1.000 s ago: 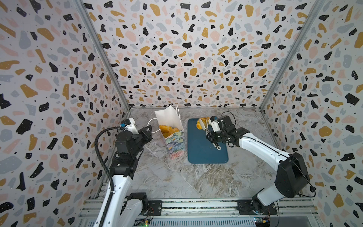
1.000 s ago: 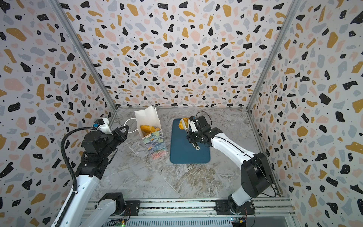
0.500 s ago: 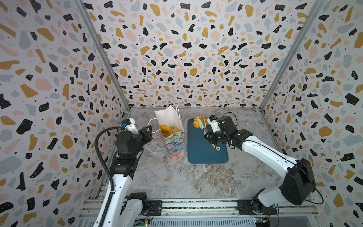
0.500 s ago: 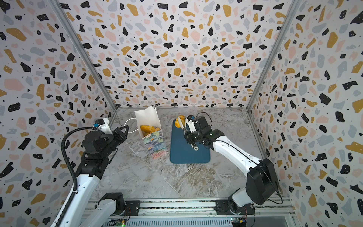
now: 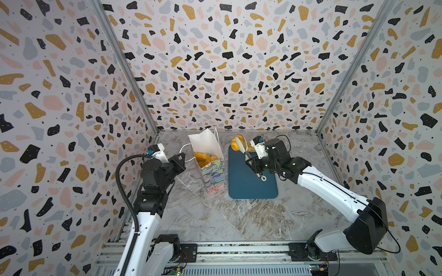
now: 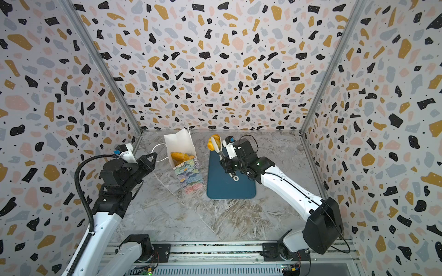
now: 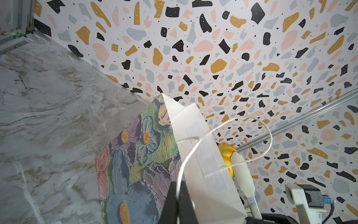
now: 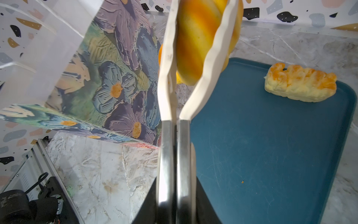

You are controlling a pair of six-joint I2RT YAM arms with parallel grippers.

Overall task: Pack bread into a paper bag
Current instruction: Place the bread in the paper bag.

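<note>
The paper bag (image 5: 213,172) (image 6: 189,175) stands open left of the tray, with several golden bread pieces (image 5: 203,157) (image 6: 181,156) inside. My left gripper (image 5: 180,157) (image 7: 178,186) is shut on the bag's white cord handle (image 7: 193,143). My right gripper (image 5: 254,165) (image 8: 175,180) is shut on the metal handles of white-tipped tongs (image 8: 170,64). The tongs pinch a striped orange roll (image 5: 236,141) (image 8: 195,44) in the air just right of the bag's rim; the roll (image 7: 226,153) also peeks past that rim. A crumb-topped piece (image 8: 300,85) lies on the tray.
The dark-teal tray (image 5: 248,188) (image 8: 271,155) lies flat on the marble floor between the bag and the right arm. Patterned walls close in the back and both sides. A metal rail (image 5: 239,249) runs along the front edge.
The right arm has lifted the roll in the tongs off the tray and carried it left, toward the bag's opening. The left arm and the bag have stayed put.
</note>
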